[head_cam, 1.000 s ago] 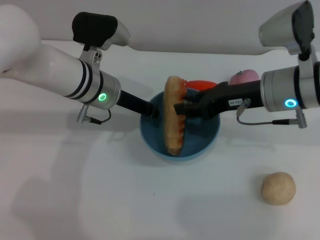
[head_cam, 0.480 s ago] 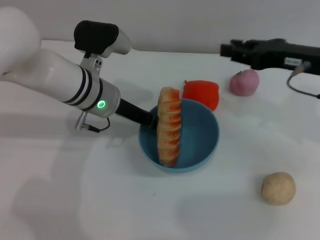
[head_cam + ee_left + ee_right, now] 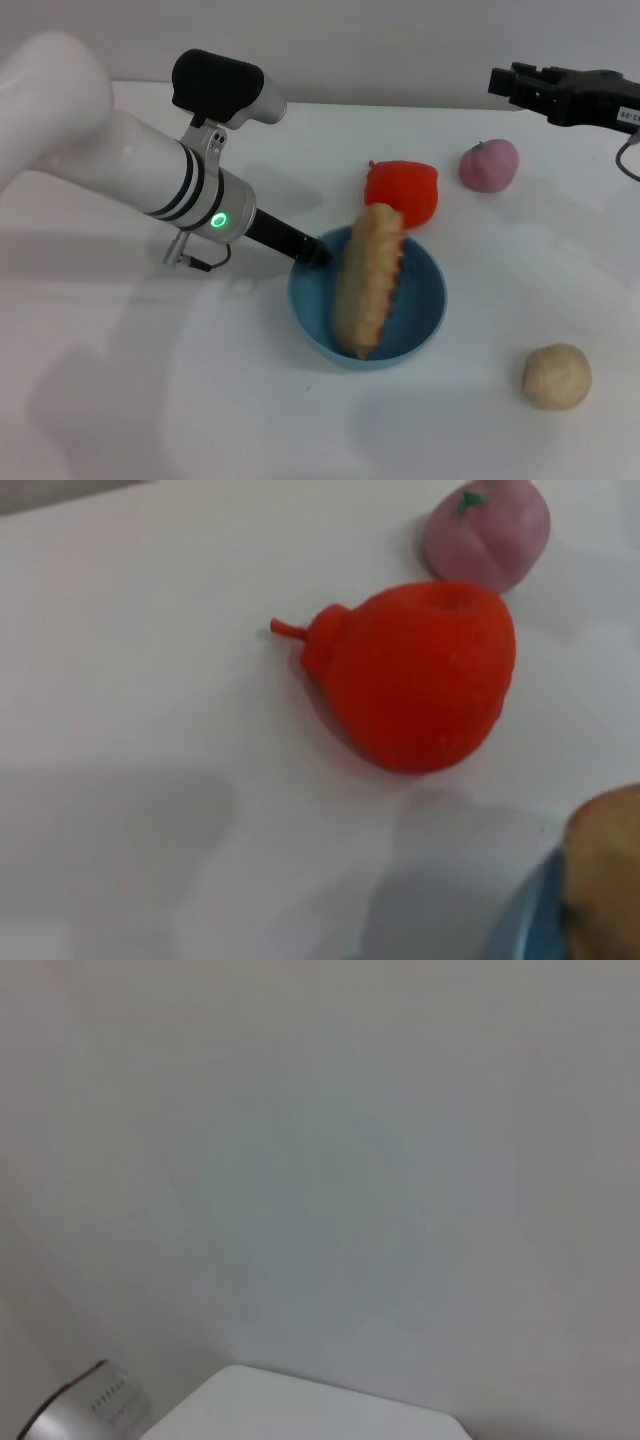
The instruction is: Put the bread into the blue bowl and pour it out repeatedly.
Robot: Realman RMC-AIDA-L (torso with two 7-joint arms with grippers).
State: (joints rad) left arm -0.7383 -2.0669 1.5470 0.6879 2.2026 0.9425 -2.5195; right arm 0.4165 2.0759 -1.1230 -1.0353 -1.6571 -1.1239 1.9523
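Head view: the bread [image 3: 368,279] lies slantwise in the bowl [image 3: 425,322], one end propped over the far rim. It looks light, stiff and crumbly, best gripped across its middle. The left hand [image 3: 318,256] reaches low to the bowl's far-left rim, apparently gripping it; its fingers are hidden. The right hand [image 3: 510,82] hangs high and far right, empty; how far open, I cannot tell.

Left wrist view: a red toy [image 3: 420,675] and pink toy [image 3: 488,528] sit on the worktop [image 3: 140,780].

Right wrist view: mostly blank wall.
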